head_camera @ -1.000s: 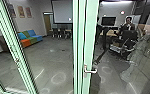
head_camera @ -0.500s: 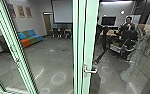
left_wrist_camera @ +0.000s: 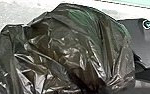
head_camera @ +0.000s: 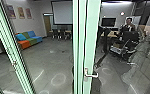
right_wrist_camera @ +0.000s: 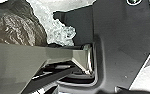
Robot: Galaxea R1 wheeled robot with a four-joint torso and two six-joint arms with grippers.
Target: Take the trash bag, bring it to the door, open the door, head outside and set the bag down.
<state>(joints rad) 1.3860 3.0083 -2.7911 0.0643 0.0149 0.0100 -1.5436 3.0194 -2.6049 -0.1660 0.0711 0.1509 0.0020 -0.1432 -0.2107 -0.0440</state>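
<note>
Straight ahead in the head view stands a pale green door frame (head_camera: 91,47) with a metal lever handle (head_camera: 91,75) on it. Through its glass the room beyond shows. A black trash bag (left_wrist_camera: 66,50), shiny and crumpled, lies large across the left wrist view, against the robot's dark plate. Part of the dark bag (right_wrist_camera: 16,22) also shows in the right wrist view, beside clear crinkled plastic. How either gripper's fingers stand cannot be made out.
Another green frame post (head_camera: 14,55) slants at the left. Behind the glass are a colourful sofa (head_camera: 29,39), a projection screen (head_camera: 62,12), chairs, and a person (head_camera: 128,26) near a desk at the right.
The head view has shifted slightly, so the camera has moved a little. Nothing else has plainly moved.
</note>
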